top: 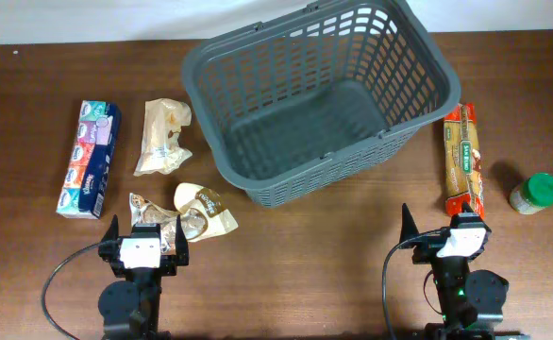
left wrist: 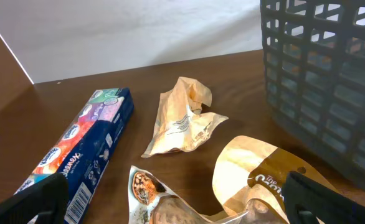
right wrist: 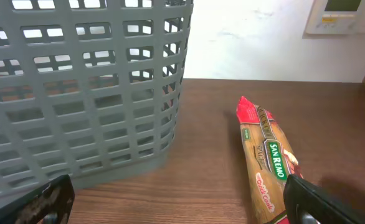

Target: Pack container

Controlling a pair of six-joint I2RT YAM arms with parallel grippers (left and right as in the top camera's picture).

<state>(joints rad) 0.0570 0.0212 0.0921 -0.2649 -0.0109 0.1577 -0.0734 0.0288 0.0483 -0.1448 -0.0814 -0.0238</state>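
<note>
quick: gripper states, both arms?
left gripper: open, holding nothing.
right gripper: open, holding nothing.

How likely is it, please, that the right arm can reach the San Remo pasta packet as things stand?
Probably yes: the San Remo pasta packet lies flat just ahead of the open right gripper, nothing on it, and the basket stands clear to its left.

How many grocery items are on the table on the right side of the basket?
2. The red pasta packet lies beside the right wall of the basket; the green-lidded jar stands further right, apart. None seems hidden.
</note>
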